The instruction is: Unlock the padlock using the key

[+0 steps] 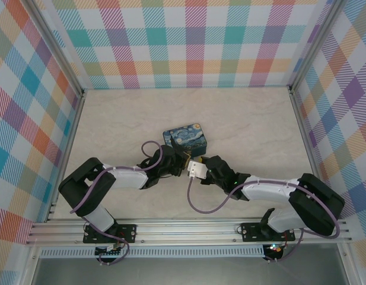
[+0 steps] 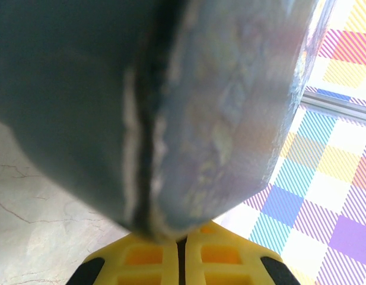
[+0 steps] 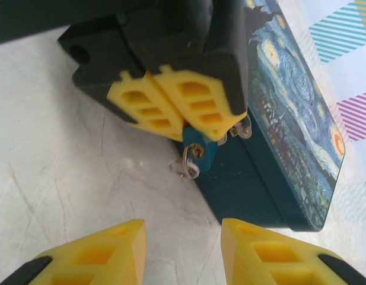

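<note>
In the right wrist view the small blue padlock point(image 3: 201, 151) is pinched between the yellow fingers of my left gripper point(image 3: 191, 132), right against the near side of the painted night-sky box point(image 3: 289, 119). A bit of its silvery shackle point(image 3: 241, 130) pokes out beside the fingers. A small wire ring point(image 3: 184, 168) dangles at the padlock's lower end. I cannot tell whether the key sits in the keyhole there. My right gripper point(image 3: 183, 249) hovers a short way in front of the padlock, jaws apart, nothing between them. From above, both grippers point(image 1: 181, 165) meet just in front of the box point(image 1: 185, 136).
The box lies near the middle of the marble-patterned table point(image 1: 111, 124). Checked walls point(image 1: 194, 41) enclose the back and both sides. A purple cable point(image 1: 200, 205) loops from the right arm over the table. A blurred grey-blue surface point(image 2: 218, 107) looms directly before the left wrist camera.
</note>
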You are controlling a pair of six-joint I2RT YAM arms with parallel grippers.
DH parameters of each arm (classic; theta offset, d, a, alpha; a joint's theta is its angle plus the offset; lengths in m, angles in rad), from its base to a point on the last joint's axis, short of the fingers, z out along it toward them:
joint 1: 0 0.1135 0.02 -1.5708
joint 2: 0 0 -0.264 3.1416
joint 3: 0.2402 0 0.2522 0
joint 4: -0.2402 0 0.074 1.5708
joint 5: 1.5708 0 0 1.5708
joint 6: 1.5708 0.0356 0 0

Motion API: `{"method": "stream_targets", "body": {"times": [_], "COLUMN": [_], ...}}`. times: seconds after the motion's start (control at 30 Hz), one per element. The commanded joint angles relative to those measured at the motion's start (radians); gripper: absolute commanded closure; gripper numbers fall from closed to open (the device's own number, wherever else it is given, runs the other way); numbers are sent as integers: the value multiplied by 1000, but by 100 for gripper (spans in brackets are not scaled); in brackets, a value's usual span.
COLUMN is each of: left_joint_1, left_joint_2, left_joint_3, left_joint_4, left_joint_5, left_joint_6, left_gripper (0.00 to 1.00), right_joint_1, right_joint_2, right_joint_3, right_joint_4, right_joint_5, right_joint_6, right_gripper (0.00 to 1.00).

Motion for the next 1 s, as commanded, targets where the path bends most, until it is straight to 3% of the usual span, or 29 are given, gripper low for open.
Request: {"method": "stream_targets", "body": {"times": [0.0, 0.77, 0.97], "left_joint_1": [10, 9, 10], "left_joint_2": [-31, -13, -9], "left_joint_3": [8, 11, 10], "left_joint_4": [57, 65, 69], "left_joint_5": [16, 26, 30], "left_joint_6": [-10, -44, -49], "left_gripper": [100, 100, 100], "right_joint_1": [7, 10, 10], "right_joint_2": [14, 112, 128], "right_joint_3": [30, 59, 61], "right_joint_4": [75, 182, 193], "right_joint_5": [-3, -20, -14], "right_joint_6": [23, 47, 60], "right_gripper": [64, 76, 84]}}
